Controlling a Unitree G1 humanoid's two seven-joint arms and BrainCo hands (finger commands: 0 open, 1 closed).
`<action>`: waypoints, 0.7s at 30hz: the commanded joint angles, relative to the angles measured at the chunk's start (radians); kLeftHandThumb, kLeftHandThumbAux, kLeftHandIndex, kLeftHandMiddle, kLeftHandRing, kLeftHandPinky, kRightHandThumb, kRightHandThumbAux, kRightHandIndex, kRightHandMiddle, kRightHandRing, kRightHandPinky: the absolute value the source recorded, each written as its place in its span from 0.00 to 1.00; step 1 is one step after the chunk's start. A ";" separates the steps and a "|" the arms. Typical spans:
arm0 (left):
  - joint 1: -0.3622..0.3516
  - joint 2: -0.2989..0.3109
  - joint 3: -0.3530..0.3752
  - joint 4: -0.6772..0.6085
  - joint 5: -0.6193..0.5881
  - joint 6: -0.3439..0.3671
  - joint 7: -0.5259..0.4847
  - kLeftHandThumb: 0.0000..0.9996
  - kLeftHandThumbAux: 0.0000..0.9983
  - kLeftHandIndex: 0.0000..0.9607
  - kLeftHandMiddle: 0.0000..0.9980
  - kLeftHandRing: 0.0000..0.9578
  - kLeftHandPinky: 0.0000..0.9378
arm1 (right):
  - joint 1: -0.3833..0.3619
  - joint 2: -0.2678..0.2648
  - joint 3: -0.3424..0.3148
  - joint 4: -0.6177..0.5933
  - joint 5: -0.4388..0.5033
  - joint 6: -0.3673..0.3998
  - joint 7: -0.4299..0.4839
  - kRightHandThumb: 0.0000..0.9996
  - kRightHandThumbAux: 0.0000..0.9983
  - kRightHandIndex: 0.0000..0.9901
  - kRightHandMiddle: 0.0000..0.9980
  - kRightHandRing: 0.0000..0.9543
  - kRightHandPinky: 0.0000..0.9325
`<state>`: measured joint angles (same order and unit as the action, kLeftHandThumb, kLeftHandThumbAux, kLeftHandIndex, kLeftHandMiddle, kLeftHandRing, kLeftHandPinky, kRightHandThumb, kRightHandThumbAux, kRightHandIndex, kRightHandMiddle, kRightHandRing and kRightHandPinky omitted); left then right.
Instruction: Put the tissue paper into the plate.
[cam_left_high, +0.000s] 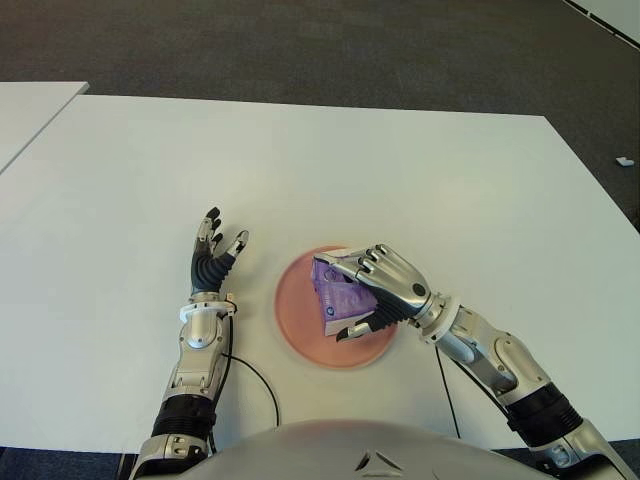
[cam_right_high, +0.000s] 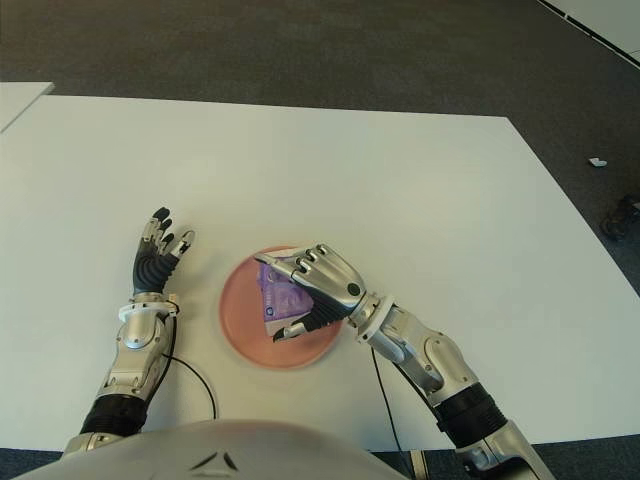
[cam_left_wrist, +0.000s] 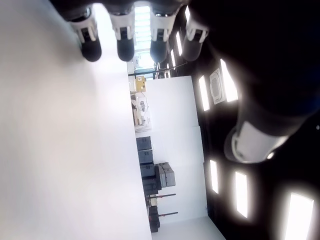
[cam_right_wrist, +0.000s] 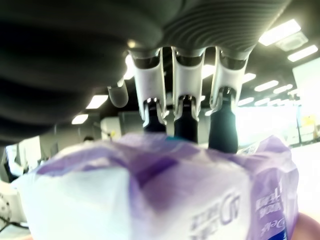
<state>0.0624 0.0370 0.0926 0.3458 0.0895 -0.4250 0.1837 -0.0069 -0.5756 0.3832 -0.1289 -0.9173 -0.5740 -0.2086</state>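
Gripping the purple tissue pack (cam_left_high: 340, 295), the right hand (cam_left_high: 378, 290) has its fingers curled over it, holding it over the pink plate (cam_left_high: 300, 320) near the white table's (cam_left_high: 400, 170) near edge. Left of the plate, the left hand (cam_left_high: 212, 260) shows its fingers spread, holding nothing.

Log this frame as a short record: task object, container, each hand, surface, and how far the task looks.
task object: purple tissue pack, over the plate, gripped from above
container: pink plate, near the table's front edge, between the two hands
right hand: right hand over the plate, fingers curled onto the pack
left hand: left hand shows to the plate's left, fingers spread, holding nothing
surface: white table
progress: pack is within the plate's rim but not released; whether it touches the plate cannot be told
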 joint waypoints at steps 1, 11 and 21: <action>0.009 0.003 -0.010 0.030 0.015 0.009 -0.003 0.13 0.64 0.02 0.01 0.01 0.04 | -0.003 0.014 -0.021 -0.004 0.026 -0.005 0.002 0.07 0.40 0.00 0.00 0.00 0.00; -0.012 0.013 -0.001 0.081 0.018 -0.025 0.004 0.11 0.66 0.02 0.02 0.01 0.04 | -0.050 0.076 -0.100 -0.058 0.154 0.044 0.057 0.03 0.40 0.00 0.00 0.00 0.00; -0.016 0.007 0.001 0.086 0.006 -0.038 -0.006 0.11 0.64 0.02 0.02 0.01 0.04 | -0.122 0.116 -0.226 -0.044 0.387 0.102 0.137 0.04 0.36 0.00 0.00 0.00 0.00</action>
<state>0.0261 0.0466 0.0981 0.4050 0.0968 -0.4798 0.1837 -0.0852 -0.4558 0.2093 -0.1782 -0.5942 -0.5032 -0.1017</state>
